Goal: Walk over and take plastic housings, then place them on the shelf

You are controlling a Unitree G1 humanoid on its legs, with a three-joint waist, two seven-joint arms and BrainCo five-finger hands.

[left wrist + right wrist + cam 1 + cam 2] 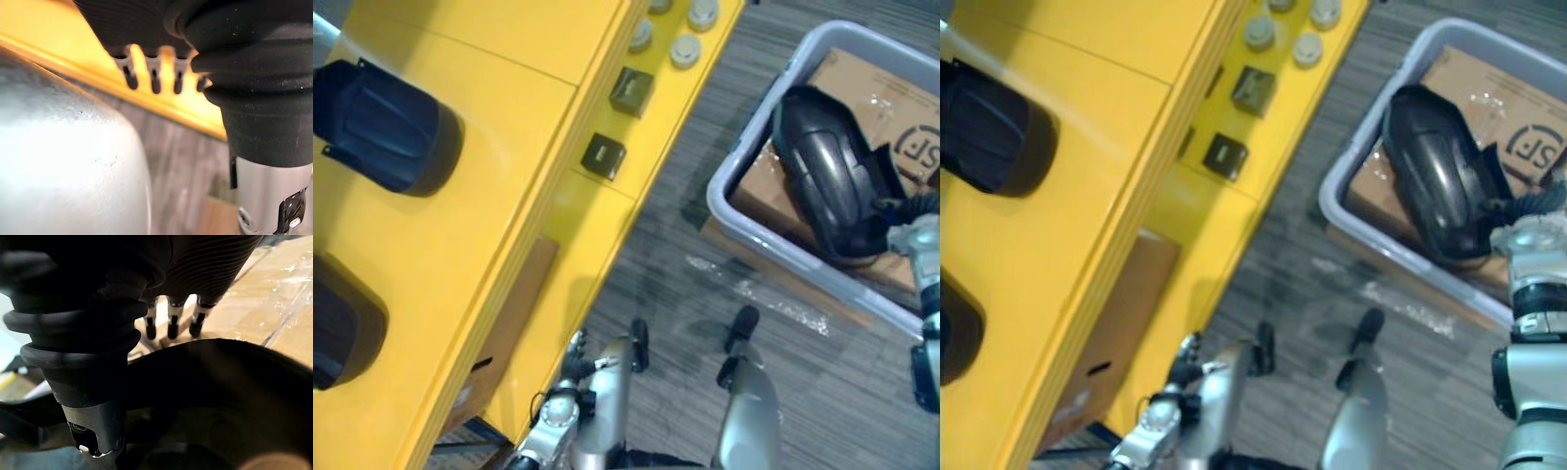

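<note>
The right hand (205,264) hangs with straight, loose fingers (171,325) just over the black housing (822,171) in the grey bin (803,269), two more housings (382,127) (342,323) sit by the left edge of the yellow shelf (489,196), and the left hand (146,19) hangs loose.

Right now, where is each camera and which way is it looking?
Left eye: on the head, facing down at the yellow shelf and grey bin; right arm shows.
Right eye: beside it, sharing that scene and the bin's black housing.
Left wrist: along the left hand toward the shelf's edge.
Right wrist: along the right hand, onto that housing.
</note>
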